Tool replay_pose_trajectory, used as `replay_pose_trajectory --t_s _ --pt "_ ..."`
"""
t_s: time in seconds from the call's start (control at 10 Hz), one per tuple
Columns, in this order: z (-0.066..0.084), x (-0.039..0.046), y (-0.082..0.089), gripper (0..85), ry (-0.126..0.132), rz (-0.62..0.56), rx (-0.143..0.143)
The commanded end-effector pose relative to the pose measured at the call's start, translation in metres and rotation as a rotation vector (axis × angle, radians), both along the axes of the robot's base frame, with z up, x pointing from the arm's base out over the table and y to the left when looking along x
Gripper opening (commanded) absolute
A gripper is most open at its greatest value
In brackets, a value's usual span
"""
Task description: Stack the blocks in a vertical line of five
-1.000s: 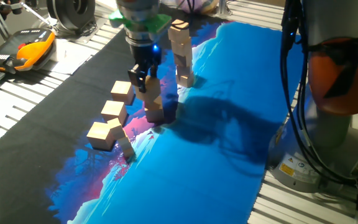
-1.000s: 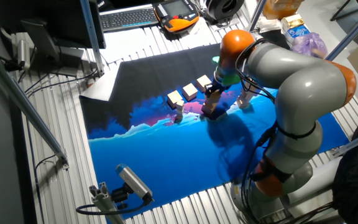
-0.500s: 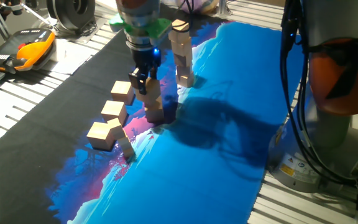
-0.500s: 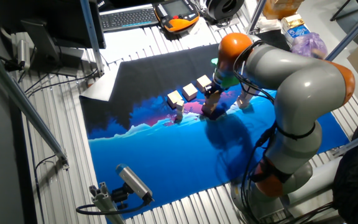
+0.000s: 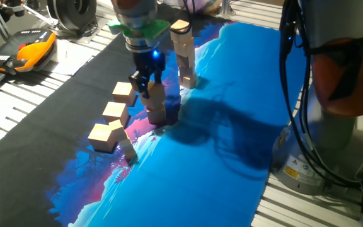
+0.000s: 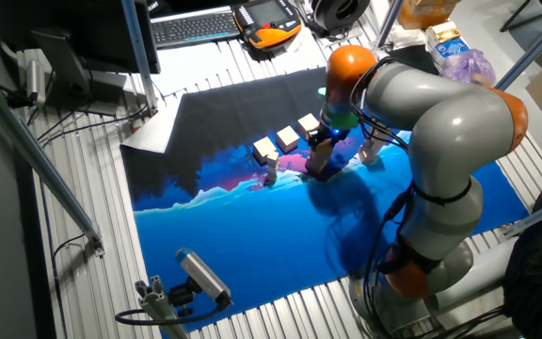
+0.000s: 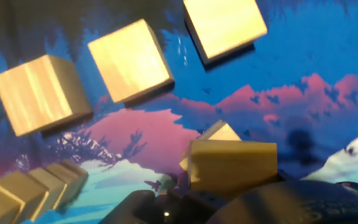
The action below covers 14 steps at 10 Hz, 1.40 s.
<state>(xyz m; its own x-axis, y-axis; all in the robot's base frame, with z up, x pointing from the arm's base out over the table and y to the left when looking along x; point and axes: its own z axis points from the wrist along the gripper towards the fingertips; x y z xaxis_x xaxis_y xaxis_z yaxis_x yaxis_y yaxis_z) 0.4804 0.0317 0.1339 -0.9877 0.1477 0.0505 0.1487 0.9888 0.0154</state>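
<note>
A short stack of two blocks (image 5: 157, 106) stands on the blue cloth, and it also shows in the other fixed view (image 6: 319, 166). My gripper (image 5: 144, 82) sits at its top block (image 7: 232, 165), the dark fingers close against it. They clamp it. In the hand view the lower block's corner (image 7: 220, 132) peeks out, turned under the top one. A taller stack (image 5: 183, 55) stands just behind to the right. Three loose blocks (image 5: 123, 92) (image 5: 115, 112) (image 5: 103, 137) lie in a row to the left.
A thin stack of small wooden blocks stands near the front loose block. An orange-and-black handheld device (image 5: 25, 52) lies off the cloth at the far left. The robot's base (image 5: 345, 94) and cables stand at the right.
The hand has moved slightly over the short stack. The top block there has moved with the hand; the other blocks have not moved.
</note>
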Motion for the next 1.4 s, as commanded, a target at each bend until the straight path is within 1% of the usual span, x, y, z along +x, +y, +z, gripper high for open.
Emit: replay_pose_trajectory --t_s 0.0,0.1,0.2,0.3,0.4,0.5,0.6,0.7,0.8,0.9,1.0,1.1,1.3 --pt "0.0 -0.0002 0.0 0.0 0.011 -0.287 -0.002" --pt "0.0 -0.0001 -0.001 0.0 0.006 -0.282 -0.002" --pt "-0.001 0.0002 0.0 0.0 -0.035 -0.204 0.01" --pt "-0.001 0.001 0.001 0.0 -0.047 -0.15 0.005" --pt "-0.001 0.0009 0.002 0.0 0.01 -0.23 -0.032" --pt "-0.001 0.0008 0.001 0.0 0.018 -0.25 -0.009" --pt "-0.001 0.0013 0.002 0.0 -0.019 -0.163 0.004" --pt "-0.001 0.0014 0.002 0.0 -0.028 -0.078 -0.015" --pt "-0.001 0.0015 0.003 0.0 -0.013 -0.114 -0.023" --pt "-0.001 0.0015 0.004 0.0 -0.018 -0.068 -0.012" --pt "-0.001 0.0019 0.004 0.0 -0.035 0.05 -0.035" --pt "-0.001 0.0028 0.005 0.0 -0.034 0.13 -0.043" --pt "0.0 0.0041 0.011 0.0 -0.011 0.243 -0.048"
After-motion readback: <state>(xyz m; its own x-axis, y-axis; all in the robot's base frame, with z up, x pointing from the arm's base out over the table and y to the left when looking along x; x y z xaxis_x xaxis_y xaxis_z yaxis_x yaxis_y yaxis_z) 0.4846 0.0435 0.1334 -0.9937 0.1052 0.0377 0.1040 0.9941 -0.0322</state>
